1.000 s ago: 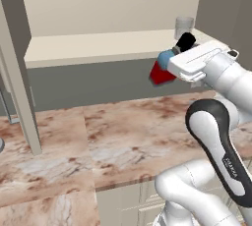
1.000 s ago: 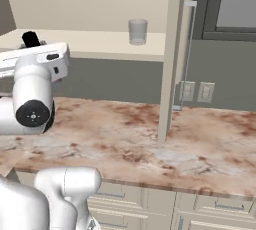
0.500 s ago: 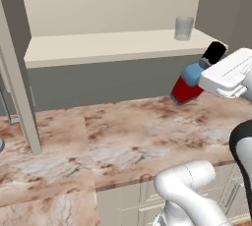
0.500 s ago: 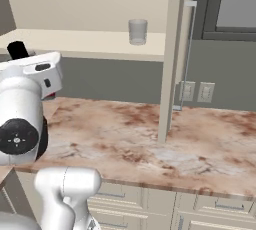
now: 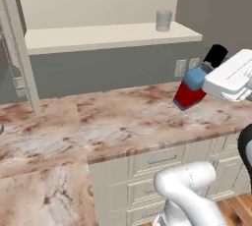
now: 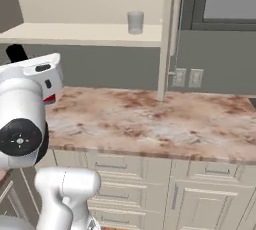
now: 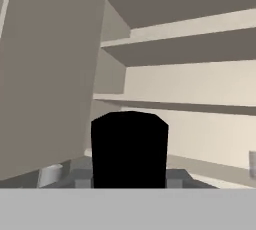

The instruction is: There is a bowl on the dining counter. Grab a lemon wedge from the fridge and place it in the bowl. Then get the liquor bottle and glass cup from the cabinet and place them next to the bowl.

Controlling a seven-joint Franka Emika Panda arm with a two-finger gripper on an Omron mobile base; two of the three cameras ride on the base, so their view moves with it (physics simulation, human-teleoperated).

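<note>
- While the arm hangs out over the wall counter [image 5: 113, 127], the gripper [image 5: 209, 75] is clenched on the liquor bottle [image 5: 193, 86]; in the left base view the bottle juts from the white hand toward the left and down, red base leading.
- Left of the jaws in that view stands the open cabinet door [image 5: 19, 48], edge on, with the pale cabinet shelf [image 5: 98, 36] running from it toward the right.
- Between the jaws the bottle lies tilted, its long axis sloping from the black cap [image 5: 215, 54] up near the hand, through the blue shoulder, to the red body below; it hangs clear above the counter, touching nothing else.
- Up and behind the jaws, well apart, the glass cup [image 5: 164, 20] stands upright near the shelf's right end; it also shows in the right base view [image 6: 135, 22].
- Judging by this, the carry to the dining counter turns on keeping the slanted bottle gripped; the cup waits for a later trip.
- Materials: glossy, smooth, round bottle; clear greyish cylindrical cup; matte flat shelf; beige stone counter with reddish-brown veins over cream drawers.
- Seen along the hand, the cap [image 7: 129, 149] is a blunt black block.
</note>
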